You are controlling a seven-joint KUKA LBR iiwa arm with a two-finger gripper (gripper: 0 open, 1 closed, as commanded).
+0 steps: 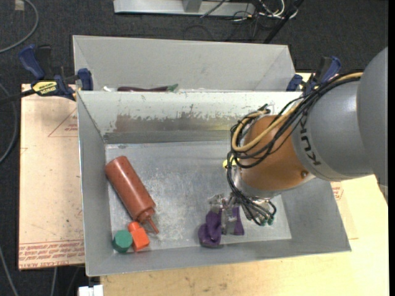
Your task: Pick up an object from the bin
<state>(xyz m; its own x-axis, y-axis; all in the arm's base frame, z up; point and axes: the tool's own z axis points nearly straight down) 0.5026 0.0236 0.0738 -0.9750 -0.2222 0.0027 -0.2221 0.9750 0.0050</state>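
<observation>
My gripper point(227, 216) is low over the bin floor at the front right, under the orange wrist cover. Its two purple fingers stand near the front wall. A reddish-brown squeeze bottle point(129, 187) lies slanted at the left of the bin, its nozzle pointing toward the front. A small orange block point(139, 235) and a green round cap-like piece point(123, 241) sit together in the front left corner.
The arm and its cable loops cover the right part of the bin. Bare floor stretches between the bottle and the purple fingers. The sloped back wall rises behind.
</observation>
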